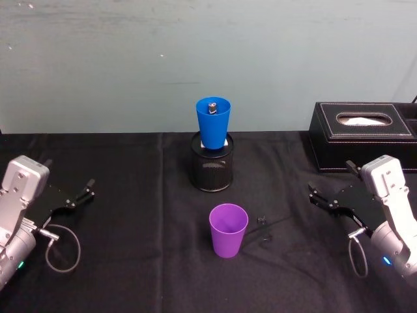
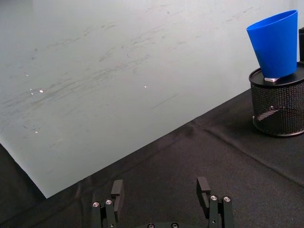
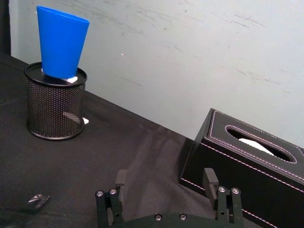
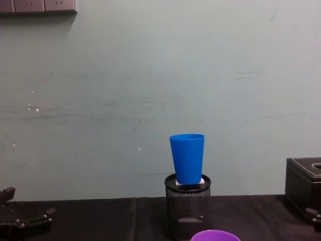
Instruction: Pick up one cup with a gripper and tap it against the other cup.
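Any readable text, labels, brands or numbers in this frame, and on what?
None readable: the purple cup, blue cup, mesh holder, tissue box, wall plates, left tool and right tool show no legible marking.

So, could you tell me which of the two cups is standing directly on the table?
The purple cup, upright on the black cloth nearer the robot; the blue cup sits on the top of the mesh pen holder.

We hold our left gripper (image 2: 160, 184) and right gripper (image 3: 165, 176) low at either side, jaws parted.
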Controlling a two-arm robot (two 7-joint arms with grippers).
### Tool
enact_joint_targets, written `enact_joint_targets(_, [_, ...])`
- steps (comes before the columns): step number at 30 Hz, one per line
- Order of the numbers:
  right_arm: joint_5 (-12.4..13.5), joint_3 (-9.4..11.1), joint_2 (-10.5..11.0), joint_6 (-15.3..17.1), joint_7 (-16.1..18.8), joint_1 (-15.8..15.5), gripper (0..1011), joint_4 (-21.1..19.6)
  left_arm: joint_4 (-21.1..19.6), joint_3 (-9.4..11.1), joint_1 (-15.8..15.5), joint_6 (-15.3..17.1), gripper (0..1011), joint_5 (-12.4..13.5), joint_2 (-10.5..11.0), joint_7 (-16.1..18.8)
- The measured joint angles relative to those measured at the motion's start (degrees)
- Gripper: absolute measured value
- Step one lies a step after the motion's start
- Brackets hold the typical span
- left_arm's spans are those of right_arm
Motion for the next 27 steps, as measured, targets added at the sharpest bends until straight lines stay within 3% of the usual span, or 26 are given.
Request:
enact_joint_targets(10, [0.0, 0.0, 0.0, -0.1, 0.0, 0.0, 1000, 0.0, 0.0, 0.0, 0.0, 0.0, 1000, 0.0, 0.0, 0.0])
enact_joint_targets(20, [2.2, 3.8, 0.1, -3.5, 2.1, -1.9, 1000, -3.0, 0.0, 0.0, 0.0, 0.0, 1000, 0.0, 0.0, 0.0])
enact_joint_targets(23, [4.2, 5.0, 0.9, -3.8, 4.2, -3.9, 1000, -5.2, 0.0, 0.0, 0.0, 0.0, 1000, 0.0, 0.0, 0.0])
enact_joint_targets(26, [6.9, 5.6, 2.4, -3.9, 7.9, -6.2, 1000, -7.4, 0.0, 0.0, 0.0, 0.0, 1000, 0.0, 0.0, 0.0])
enact_joint_targets(27, [8.1, 5.6, 3.5, -3.9, 10.6, -7.1, 1000, -8.2, 0.0, 0.0, 0.0, 0.0, 1000, 0.0, 0.0, 0.0])
